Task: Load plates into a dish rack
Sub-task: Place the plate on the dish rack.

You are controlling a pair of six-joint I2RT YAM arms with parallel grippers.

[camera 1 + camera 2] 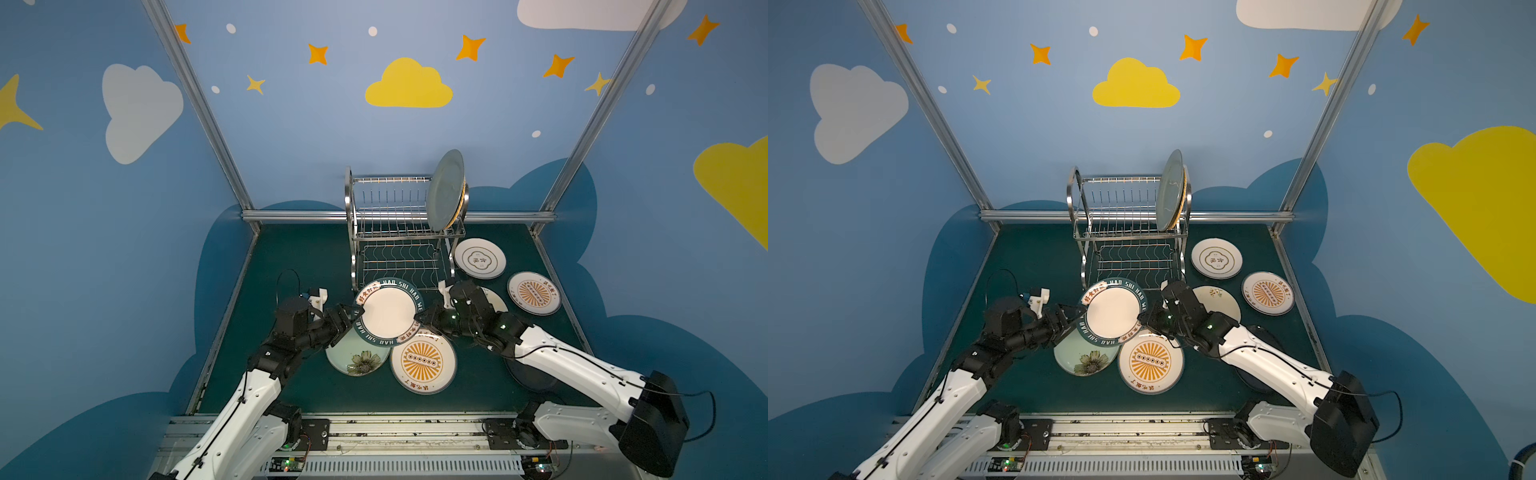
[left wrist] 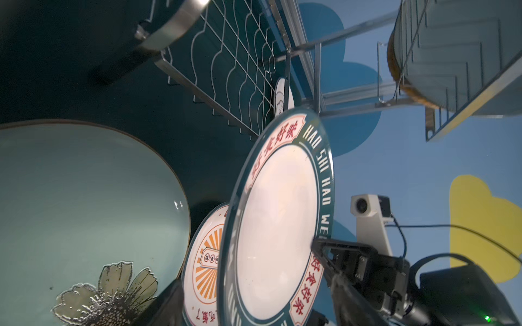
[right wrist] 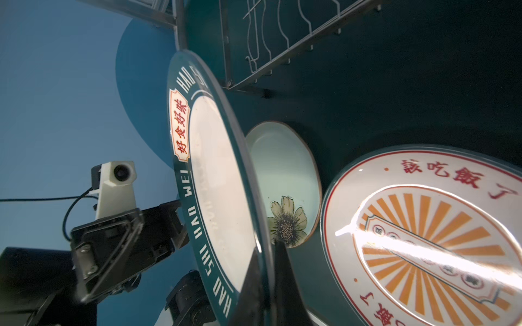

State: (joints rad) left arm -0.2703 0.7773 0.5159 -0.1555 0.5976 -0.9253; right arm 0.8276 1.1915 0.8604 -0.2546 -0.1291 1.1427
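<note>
Green-rimmed plate (image 1: pixel 388 312) held off the table in front of the dish rack (image 1: pixel 352 224), right gripper (image 1: pixel 419 319) clamped on its rim, left gripper (image 1: pixel 355 312) spread wide around the opposite rim, pale green plate (image 1: pixel 445 191) upright in the rack's upper tier

Blue walls (image 1: pixel 311 124), painted clouds (image 1: pixel 409 85); dark green floor (image 1: pixel 299 257).

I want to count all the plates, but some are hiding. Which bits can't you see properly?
- Dark plate: in both top views, mostly hidden under the right arm.
- Orange-edged plate in the dish rack: only its edge shows behind the pale green plate, so its pattern cannot be told.
- Sprigged cream plate: top views, partly behind the right arm's wrist.
- Flower plate: top views, partly covered by the HAO SHI HAO WEI plate.
</note>
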